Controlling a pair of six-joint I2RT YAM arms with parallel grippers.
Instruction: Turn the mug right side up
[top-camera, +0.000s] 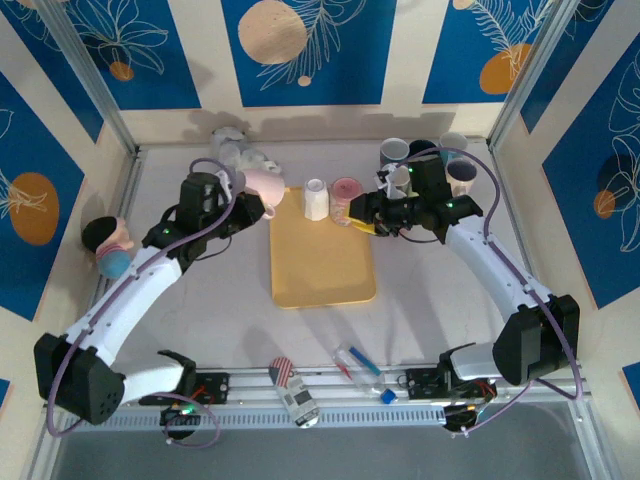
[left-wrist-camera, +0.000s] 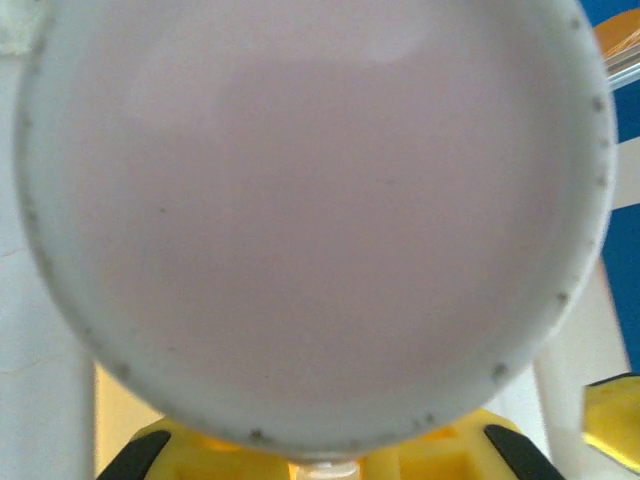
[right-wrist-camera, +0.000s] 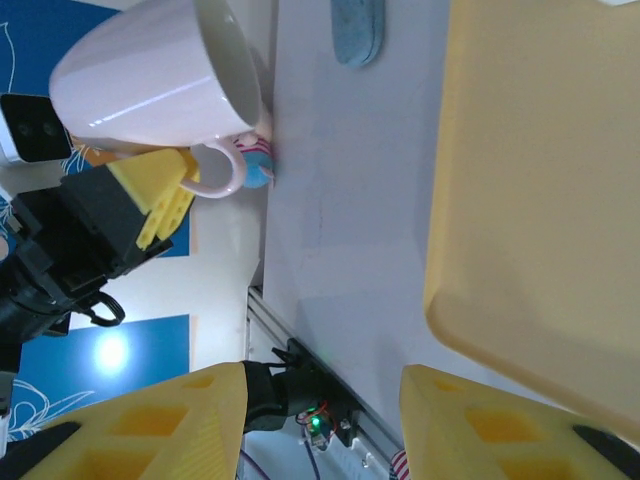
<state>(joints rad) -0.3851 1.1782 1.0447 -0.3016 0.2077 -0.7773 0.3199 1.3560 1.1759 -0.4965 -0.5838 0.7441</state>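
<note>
A pink ceramic mug (top-camera: 262, 187) is clasped by the left gripper (top-camera: 243, 203) off the flat yellow tray's (top-camera: 322, 270) eleven o'clock corner. The right gripper (top-camera: 362, 222) is held agape.

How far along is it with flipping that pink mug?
Done: the left gripper grips the pink mug by its handle, seemingly lifted off the table. In hand: the turn, its mouth tilted downward. Left: bring the mouth up and set it down.

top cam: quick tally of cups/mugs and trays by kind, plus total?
Pink mug: 1
White cup: 1
Pink cup: 1
Back-right cups: 5 visible, some partly hidden
Yellow tray: 1
Total: 9
</note>
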